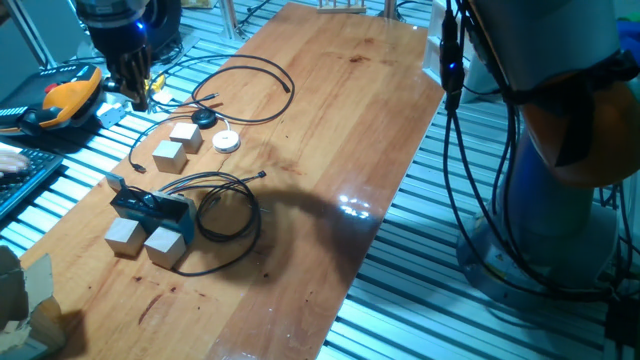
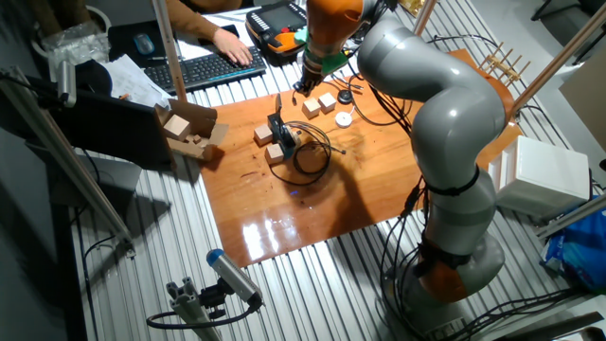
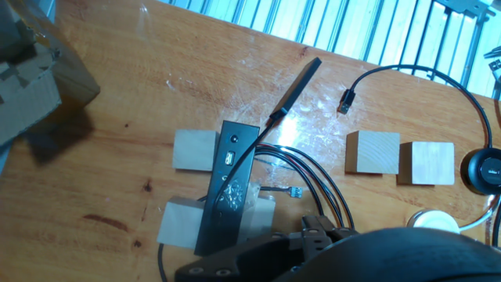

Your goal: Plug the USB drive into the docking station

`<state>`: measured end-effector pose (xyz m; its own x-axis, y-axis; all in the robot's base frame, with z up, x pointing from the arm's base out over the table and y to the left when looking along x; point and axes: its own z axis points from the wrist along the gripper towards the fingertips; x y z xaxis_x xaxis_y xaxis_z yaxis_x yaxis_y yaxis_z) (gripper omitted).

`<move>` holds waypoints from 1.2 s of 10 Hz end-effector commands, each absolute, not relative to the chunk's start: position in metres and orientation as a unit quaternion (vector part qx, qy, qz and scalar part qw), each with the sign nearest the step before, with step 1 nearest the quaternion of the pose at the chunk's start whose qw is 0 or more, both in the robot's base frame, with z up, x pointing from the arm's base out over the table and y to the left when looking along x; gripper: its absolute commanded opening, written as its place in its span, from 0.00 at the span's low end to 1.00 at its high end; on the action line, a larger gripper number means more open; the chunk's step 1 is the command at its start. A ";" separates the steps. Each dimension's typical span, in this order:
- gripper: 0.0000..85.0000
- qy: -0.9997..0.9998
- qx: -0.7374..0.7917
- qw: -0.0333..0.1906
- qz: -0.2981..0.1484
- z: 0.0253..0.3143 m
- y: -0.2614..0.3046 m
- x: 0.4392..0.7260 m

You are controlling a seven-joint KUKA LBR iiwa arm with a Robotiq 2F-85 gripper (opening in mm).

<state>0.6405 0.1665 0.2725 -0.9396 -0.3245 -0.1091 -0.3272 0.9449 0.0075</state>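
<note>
On the glossy wooden table [image 1: 330, 120], the flat black bar-shaped docking station [image 3: 227, 188] sits wedged between pale wooden cubes [image 3: 194, 149], seemingly braced against an inserting push, while the two-finger gripper [image 1: 138, 92] hovers nearby, its jaws shut on nothing and the USB drive's whereabouts indiscernible.

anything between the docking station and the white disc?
Two wooden cubes sit between the docking station and the white disc, clearest in one fixed view.
</note>
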 end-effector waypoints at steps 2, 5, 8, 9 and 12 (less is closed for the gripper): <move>0.00 0.985 -0.165 0.047 0.013 0.274 0.165 0.639; 0.00 0.986 -0.160 0.044 0.010 0.275 0.165 0.637; 0.00 0.987 -0.158 0.036 0.013 0.275 0.170 0.637; 0.00 0.986 -0.161 0.034 0.011 0.274 0.171 0.637; 0.00 0.986 -0.164 0.030 0.012 0.275 0.172 0.635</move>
<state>0.6354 0.1716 0.2753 -0.9445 -0.3224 -0.0633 -0.3239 0.9460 0.0140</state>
